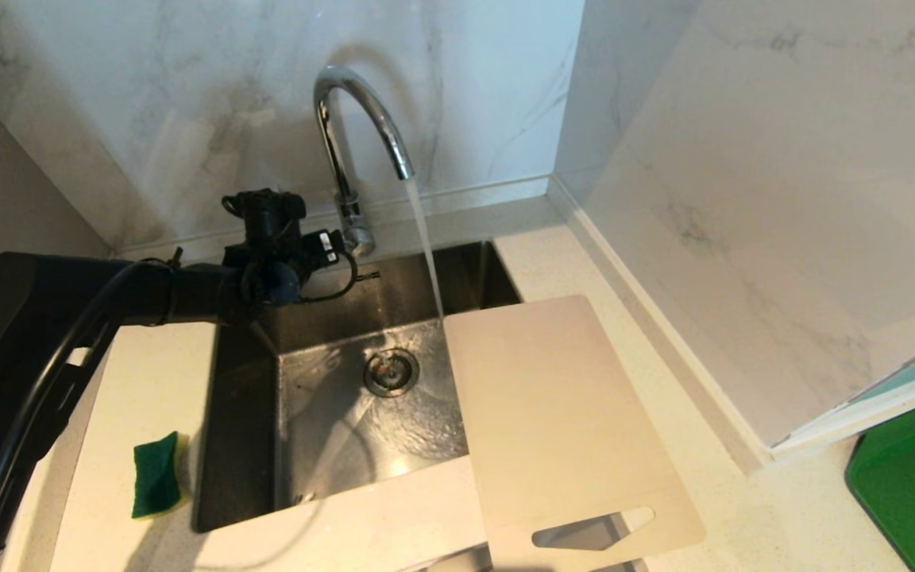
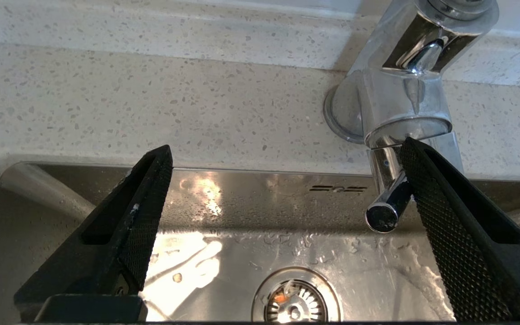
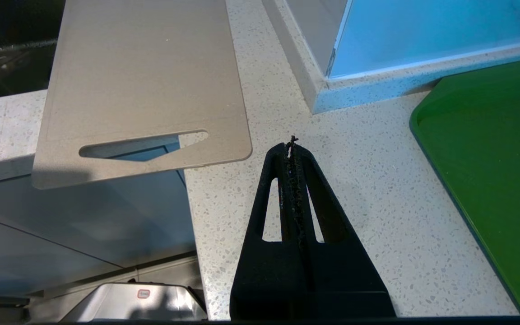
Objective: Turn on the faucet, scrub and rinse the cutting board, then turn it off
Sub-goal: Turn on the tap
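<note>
Marble-walled corner, speckled counter (image 1: pixel 664 381), steel sink (image 1: pixel 362 429). Faucet (image 1: pixel 358 119) already runs, stream landing just beside the board (image 1: pixel 561 413), which bridges the sink's right edge, handle slot overhanging the front. So step one looks done; scrub, rinse, shut-off remain. Sponge (image 1: pixel 157 475) sits untouched left of the sink. My left gripper (image 2: pixel 282 194) is spread wide, one finger (image 2: pixel 449 216) against the lever (image 2: pixel 388 210), seen best from the left wrist. Right gripper (image 3: pixel 292 149) is pressed together, parked over the counter near a green tray (image 3: pixel 499 171).
</note>
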Robot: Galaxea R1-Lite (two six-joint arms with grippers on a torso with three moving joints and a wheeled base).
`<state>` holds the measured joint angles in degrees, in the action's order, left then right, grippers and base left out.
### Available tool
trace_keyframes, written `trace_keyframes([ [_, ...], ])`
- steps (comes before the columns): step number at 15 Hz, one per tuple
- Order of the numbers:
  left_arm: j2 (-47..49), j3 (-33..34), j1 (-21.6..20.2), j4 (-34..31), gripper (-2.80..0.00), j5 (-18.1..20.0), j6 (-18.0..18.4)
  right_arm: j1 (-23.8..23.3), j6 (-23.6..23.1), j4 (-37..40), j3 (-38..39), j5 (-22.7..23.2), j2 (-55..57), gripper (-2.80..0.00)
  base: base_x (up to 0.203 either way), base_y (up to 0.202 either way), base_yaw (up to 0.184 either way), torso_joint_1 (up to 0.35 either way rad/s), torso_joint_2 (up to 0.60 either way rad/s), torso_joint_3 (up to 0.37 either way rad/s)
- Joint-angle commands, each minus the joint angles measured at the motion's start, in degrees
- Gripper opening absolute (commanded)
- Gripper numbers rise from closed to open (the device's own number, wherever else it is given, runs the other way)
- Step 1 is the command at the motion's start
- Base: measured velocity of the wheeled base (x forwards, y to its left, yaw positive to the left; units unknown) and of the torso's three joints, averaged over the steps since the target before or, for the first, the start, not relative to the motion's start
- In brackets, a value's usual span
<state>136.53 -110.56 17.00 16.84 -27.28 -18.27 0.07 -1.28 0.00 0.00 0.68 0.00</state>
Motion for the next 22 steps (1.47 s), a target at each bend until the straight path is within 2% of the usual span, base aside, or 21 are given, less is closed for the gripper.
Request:
trace_keyframes([
  [1,-0.48,0.87,0.49,-0.05,0.00,-0.05,-0.35,0.01,-0.04,0.00,0.00,0.02,0.00,-2.80,0.000,0.000,0.000,0.000,0.00,0.000],
  [7,-2.37,1.40,1.22,-0.79,0.00,0.03,-1.41,0.01,-0.04,0.00,0.00,0.02,0.00,-2.80,0.000,0.000,0.000,0.000,0.00,0.000],
  [10,-4.77,1.30,1.67,-3.91,0.00,0.24,-4.18,0.01,-0.04,0.00,0.00,0.02,0.00,-2.80,0.000,0.000,0.000,0.000,0.00,0.000],
  [14,-9.86,2.86,2.99,-4.16,0.00,0.12,-5.45,0.01,-0.04,0.00,0.00,0.02,0.00,-2.80,0.000,0.000,0.000,0.000,0.00,0.000],
  [19,-17.17,5.47,5.06,-4.61,0.00,-0.45,-5.42,0.01,-0.13,0.00,0.00,0.11,0.00,-2.80,0.000,0.000,0.000,0.000,0.00,0.000],
  [22,-22.29,7.92,5.86,-7.26,0.00,-0.34,-5.25,0.01,-0.13,0.00,0.00,0.02,0.00,-2.80,0.000,0.000,0.000,0.000,0.00,0.000],
])
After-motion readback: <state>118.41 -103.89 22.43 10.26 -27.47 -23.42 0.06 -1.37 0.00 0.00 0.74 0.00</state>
